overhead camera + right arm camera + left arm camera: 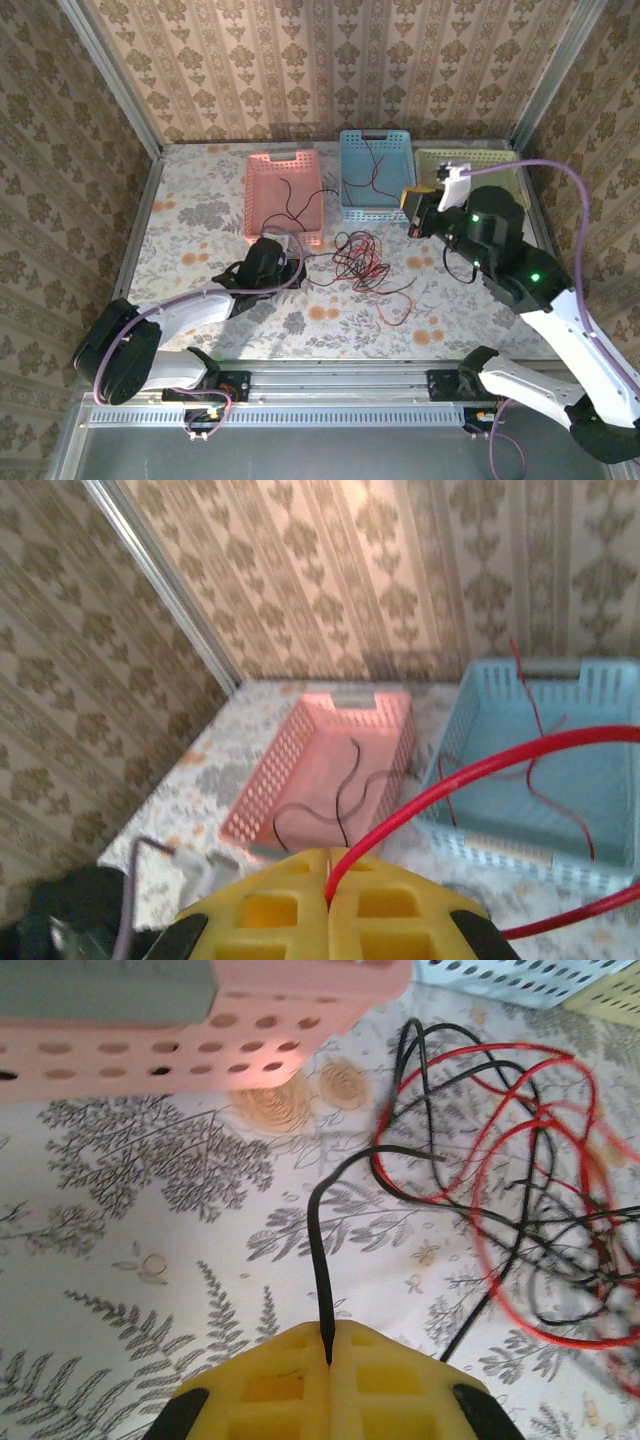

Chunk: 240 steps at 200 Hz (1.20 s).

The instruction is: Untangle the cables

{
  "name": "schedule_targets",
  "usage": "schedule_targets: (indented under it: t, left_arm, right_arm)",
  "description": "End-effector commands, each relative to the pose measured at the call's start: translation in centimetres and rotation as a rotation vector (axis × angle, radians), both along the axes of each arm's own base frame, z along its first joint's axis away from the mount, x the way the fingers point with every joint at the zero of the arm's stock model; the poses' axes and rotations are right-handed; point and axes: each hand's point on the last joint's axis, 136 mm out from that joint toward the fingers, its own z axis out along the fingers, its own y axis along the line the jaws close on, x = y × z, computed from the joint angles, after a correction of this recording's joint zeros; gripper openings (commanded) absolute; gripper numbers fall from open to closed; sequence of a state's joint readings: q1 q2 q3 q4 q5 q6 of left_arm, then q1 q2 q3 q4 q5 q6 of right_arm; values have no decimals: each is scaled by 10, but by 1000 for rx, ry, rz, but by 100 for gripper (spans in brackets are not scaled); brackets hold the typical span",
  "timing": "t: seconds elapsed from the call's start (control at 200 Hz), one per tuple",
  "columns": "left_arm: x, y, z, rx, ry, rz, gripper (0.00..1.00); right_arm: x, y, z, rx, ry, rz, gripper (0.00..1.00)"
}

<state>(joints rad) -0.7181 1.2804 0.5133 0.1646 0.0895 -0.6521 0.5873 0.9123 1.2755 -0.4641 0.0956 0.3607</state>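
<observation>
L pincer (328,1345) shut tight on one black cable (318,1250), nipped right at the pad tips, low over table (200,215), just in front of pink basket (251,200). R pincer (328,865) likewise shut, on a red cable (470,765), raised beside blue basket (370,213). Heap of cables (362,258), red + black mixed, lying on table between the two arms, near front of blue basket. Two black strands in pink basket, some red in blue. Sorting by colour, prob.

Step in hand, by the look: drawing each held strand free of heap. To do it well:
- Pull slow, L toward pink basket, R up + away toward blue, so strands part rather than cinch.
- Watch black cable where it runs under red loops in L wrist view.
- If whole heap drags along: stop, ease back, try another angle.
- Grip shallow on both sides, so no jerks, else strand likely slips out.
- Lift strand clear of basket rims to avoid snagging.
</observation>
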Motion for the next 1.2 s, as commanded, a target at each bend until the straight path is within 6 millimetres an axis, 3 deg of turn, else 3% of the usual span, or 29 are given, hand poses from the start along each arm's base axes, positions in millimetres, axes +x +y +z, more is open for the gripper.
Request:
schedule_targets:
  t: [0.0, 0.28, 0.42, 0.445, 0.505, 0.545, 0.6, 0.735, 0.895, 1.0, 1.195]
  left_arm:
    - [3, 3, 2, -15, -12, 29, 0]
    - [-2, -3, 31, -42, -69, 0, 0]
    - [-4, 0, 44, -41, -105, -5, 0]
    - [-4, 0, 47, -42, -113, -12, 11]
    - [-4, 0, 56, -28, -126, -26, 57]
    - [-6, -3, 67, -27, -145, -55, 74]
    - [-9, -7, 89, -28, -200, -100, 83]
    - [-17, -15, 156, -58, -373, -184, 91]
    - [-20, -59, 209, -141, -476, -347, 92]
    - [-17, -102, 221, -133, -529, -460, 93]
    - [1, -157, 237, -199, -591, -539, 93]
  right_arm:
    - [-3, -6, 36, -6, -76, -11, 0]
    - [-5, 10, 96, 92, -164, 61, 0]
    - [-4, 6, 132, 101, -236, 43, 0]
    - [-5, 6, 141, 108, -254, 47, 0]
    - [-8, 5, 162, 126, -288, 51, 0]
    - [-8, 6, 173, 133, -305, 55, 0]
    - [-8, 7, 186, 135, -328, 57, 0]
    - [-6, 10, 207, 141, -359, 64, 0]
    - [-1, 26, 203, 157, -330, 120, 0]
    - [1, 30, 204, 171, -322, 131, 0]
    - [-3, 36, 202, 185, -293, 167, 0]
